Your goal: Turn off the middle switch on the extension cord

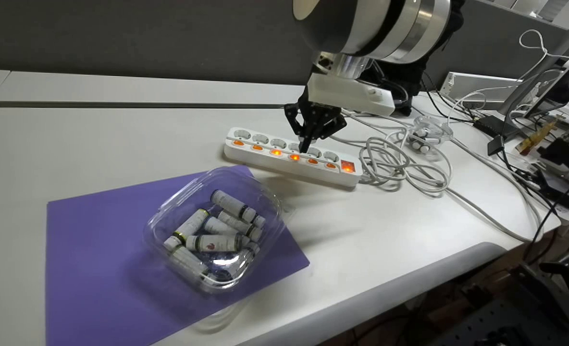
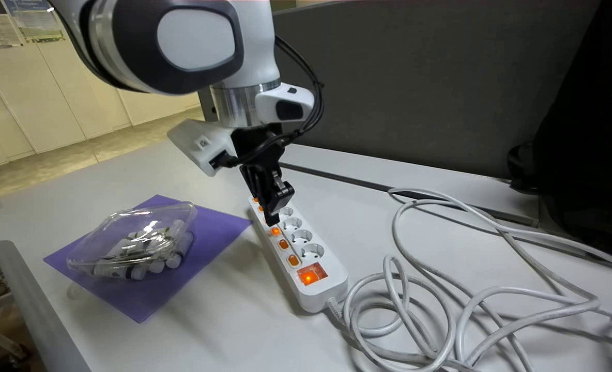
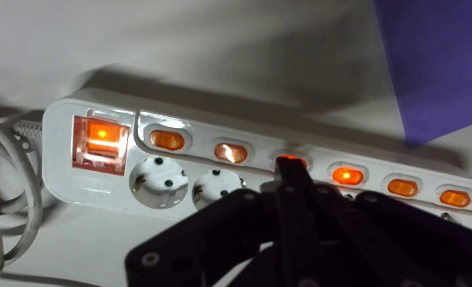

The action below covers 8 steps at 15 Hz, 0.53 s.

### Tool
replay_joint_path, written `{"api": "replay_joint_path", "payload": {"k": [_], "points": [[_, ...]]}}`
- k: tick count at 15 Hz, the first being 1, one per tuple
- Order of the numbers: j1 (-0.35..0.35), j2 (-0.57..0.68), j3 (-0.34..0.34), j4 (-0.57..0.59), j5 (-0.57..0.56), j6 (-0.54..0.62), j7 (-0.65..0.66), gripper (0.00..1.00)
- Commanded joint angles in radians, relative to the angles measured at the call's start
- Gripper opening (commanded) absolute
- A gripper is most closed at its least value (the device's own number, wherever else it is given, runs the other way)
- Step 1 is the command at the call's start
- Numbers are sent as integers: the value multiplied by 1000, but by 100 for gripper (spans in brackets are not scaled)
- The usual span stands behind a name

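The extension cord is a white power strip (image 1: 284, 166) with a row of small orange switches, sockets and a larger lit red switch (image 3: 101, 135) at the cable end. It shows in both exterior views, also here (image 2: 332, 284). Two middle switches glow: one (image 3: 347, 175) is uncovered, the other (image 3: 303, 159) is mostly hidden behind my fingertips in the wrist view. Other small switches look unlit. My gripper (image 3: 290, 167) is shut and empty, pointing down over the strip's middle, also in both exterior views (image 1: 304, 146) (image 2: 272, 219). Whether the fingertips touch the switch cannot be told.
A clear plastic box (image 1: 217, 230) with several small vials stands on a purple sheet (image 1: 97, 250) in front of the strip. A coiled grey-white cable (image 2: 404, 310) leaves the strip's end. A dark partition (image 1: 135, 38) stands behind the table. Clutter and cables lie at the far side.
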Motion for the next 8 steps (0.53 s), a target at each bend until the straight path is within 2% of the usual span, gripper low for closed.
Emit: {"api": "replay_joint_path", "payload": {"k": [1, 8], "points": [[-14, 10, 16, 8, 27, 8, -11, 0], [-30, 39, 16, 22, 69, 3, -5, 0]]}}
